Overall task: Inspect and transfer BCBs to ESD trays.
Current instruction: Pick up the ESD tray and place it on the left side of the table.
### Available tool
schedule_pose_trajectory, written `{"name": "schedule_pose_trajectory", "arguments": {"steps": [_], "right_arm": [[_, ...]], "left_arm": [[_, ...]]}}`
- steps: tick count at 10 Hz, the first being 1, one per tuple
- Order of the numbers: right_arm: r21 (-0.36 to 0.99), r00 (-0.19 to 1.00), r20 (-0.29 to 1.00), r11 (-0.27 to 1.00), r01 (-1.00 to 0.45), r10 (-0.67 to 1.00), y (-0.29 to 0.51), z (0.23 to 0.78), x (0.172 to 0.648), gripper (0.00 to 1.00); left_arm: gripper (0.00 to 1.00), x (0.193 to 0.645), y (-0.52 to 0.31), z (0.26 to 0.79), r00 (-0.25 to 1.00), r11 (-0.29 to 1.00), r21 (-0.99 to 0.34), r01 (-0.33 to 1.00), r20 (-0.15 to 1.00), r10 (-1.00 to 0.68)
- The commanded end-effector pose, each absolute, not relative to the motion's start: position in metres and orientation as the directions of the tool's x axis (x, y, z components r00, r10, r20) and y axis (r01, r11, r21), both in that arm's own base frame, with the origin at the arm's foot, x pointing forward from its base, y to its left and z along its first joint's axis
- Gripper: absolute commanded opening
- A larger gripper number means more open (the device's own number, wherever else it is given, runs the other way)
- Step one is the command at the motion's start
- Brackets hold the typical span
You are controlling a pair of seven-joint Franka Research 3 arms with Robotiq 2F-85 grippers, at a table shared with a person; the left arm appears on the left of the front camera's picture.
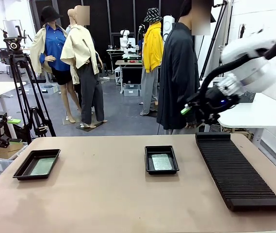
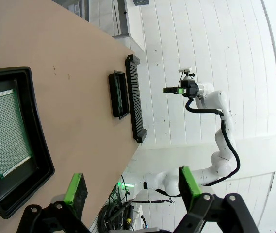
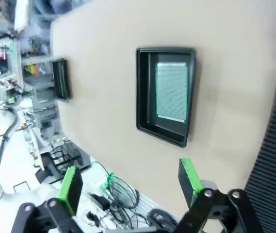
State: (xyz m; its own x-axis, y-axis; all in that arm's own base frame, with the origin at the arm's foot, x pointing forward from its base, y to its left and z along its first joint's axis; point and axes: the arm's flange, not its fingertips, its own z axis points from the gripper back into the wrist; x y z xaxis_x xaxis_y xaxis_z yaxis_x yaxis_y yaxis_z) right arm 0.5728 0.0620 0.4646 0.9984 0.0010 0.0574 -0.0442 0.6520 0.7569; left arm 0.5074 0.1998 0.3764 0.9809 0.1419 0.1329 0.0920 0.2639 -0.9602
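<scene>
Two black ESD trays lie on the tan table, one at the left (image 1: 20, 169) and one in the middle (image 1: 148, 160). Each holds a flat green BCB, one in the left tray (image 1: 42, 166) and one in the middle tray (image 1: 161, 161). My right gripper (image 1: 186, 110) hangs open above the table's far right, over the rack's far end. In the right wrist view its gripper (image 3: 129, 183) is empty, high to the right of the middle tray (image 3: 145, 92) and its BCB (image 3: 171, 92). My left gripper (image 2: 132, 187) is open and empty beside the left tray (image 2: 40, 145) with its BCB (image 2: 4, 131).
A long black ribbed rack (image 1: 237, 167) runs along the table's right side. A mannequin in a dark coat (image 1: 176, 77) stands at the far edge behind the middle tray. A tripod (image 1: 24, 82) and a white side table stand off to the left.
</scene>
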Motion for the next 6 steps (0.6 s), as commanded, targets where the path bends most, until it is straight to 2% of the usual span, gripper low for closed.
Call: {"name": "schedule_pose_trajectory", "arguments": {"steps": [1,4,6], "right_arm": [[0.779,0.996,0.092,0.623,-0.077,0.008,0.031,0.455,0.558,1.0],[0.801,0.976,0.213,0.577,-0.156,-0.033,-0.033,0.461,0.527,1.0],[0.848,0.966,0.257,0.487,-0.207,-0.038,-0.065,0.461,0.508,1.0]], "left_arm": [[1.0,0.506,0.197,0.379,0.978,0.265,-0.96,0.095,0.14,0.157],[1.0,0.506,0.197,0.379,0.978,0.265,-0.96,0.095,0.14,0.157],[1.0,0.506,0.197,0.379,0.978,0.265,-0.96,0.095,0.14,0.157]]}}
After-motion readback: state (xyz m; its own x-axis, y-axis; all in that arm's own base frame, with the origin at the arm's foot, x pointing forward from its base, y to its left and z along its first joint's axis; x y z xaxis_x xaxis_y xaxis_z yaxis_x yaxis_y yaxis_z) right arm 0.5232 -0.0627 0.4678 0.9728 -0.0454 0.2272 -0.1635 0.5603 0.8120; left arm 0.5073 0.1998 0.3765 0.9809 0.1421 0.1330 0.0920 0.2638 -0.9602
